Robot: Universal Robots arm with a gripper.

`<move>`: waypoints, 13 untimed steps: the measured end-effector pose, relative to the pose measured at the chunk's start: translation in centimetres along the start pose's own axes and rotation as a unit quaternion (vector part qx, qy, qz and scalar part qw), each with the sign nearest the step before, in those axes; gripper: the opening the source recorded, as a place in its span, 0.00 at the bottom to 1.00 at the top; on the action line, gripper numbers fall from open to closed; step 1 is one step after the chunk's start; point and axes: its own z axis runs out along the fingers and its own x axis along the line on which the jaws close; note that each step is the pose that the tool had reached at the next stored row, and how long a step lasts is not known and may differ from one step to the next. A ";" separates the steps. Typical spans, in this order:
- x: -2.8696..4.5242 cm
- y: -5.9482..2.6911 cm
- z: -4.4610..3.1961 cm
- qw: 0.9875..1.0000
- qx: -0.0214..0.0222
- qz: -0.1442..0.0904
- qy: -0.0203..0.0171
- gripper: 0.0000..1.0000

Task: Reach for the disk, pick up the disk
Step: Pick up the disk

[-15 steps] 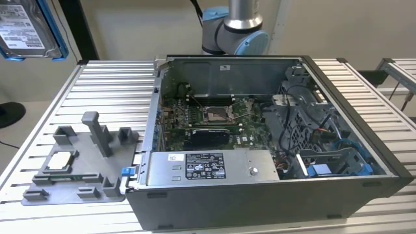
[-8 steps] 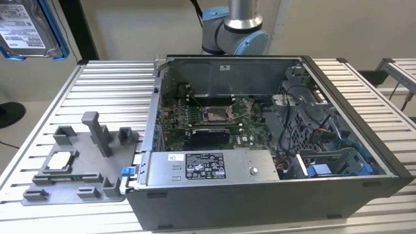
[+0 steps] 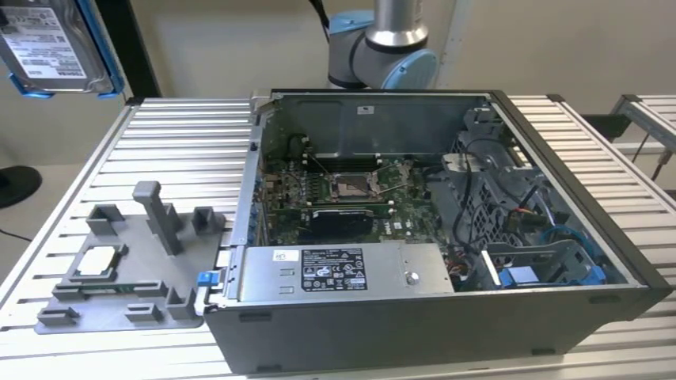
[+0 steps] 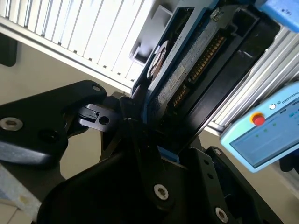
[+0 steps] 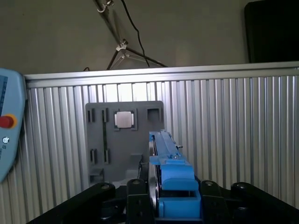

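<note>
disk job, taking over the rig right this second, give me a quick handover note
Gripper: shut on the disk, which sits edge-on between its fingers in the first wrist view.
Disk: held in the air at the exterior view's upper left, off the slatted table.
Elsewhere: the grey fixture plate with the small chip and the open computer case sit on the table.
Done: the reach and the pick-up look complete.
Left: nothing of the pick-up, as far as shows.
</note>
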 end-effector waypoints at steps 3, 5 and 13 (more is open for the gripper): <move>-0.05 -0.70 0.00 1.000 0.000 0.000 0.000 0.00; -0.08 -1.21 0.00 1.000 0.000 0.000 0.000 0.00; -0.20 -2.98 -0.01 1.000 0.000 0.000 0.000 0.00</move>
